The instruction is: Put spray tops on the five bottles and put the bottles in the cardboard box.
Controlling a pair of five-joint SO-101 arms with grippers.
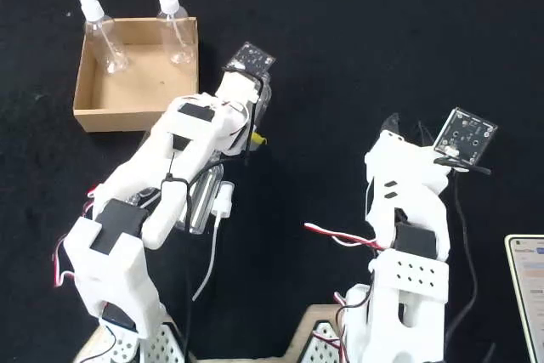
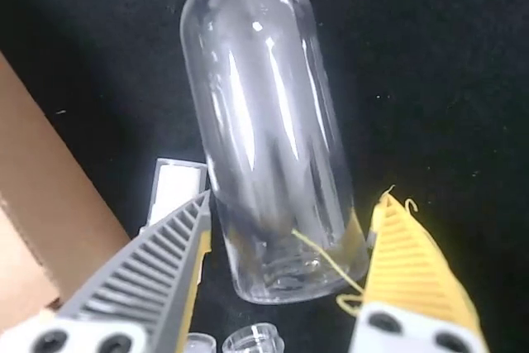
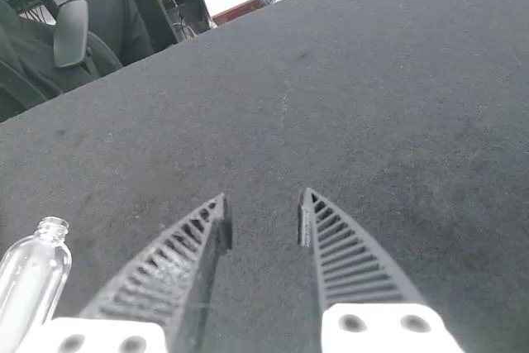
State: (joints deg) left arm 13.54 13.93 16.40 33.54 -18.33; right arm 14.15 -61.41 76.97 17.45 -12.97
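Observation:
A clear bottle with no spray top lies between the fingers of my left gripper, which is shut on its base end; from above this bottle sits just right of the cardboard box. Two bottles with white spray tops stand at the back of the box. More topless clear bottles lie under the left arm, their open necks showing near the wrist. My right gripper hangs open over bare black cloth, with a topless bottle off to its side.
The box's brown wall stands close beside the left gripper's grey finger. A white spray top with its thin tube lies beside the left arm on the cloth. A phone-like screen lies at the table's right edge. Bare black cloth stretches between the arms and behind the right one.

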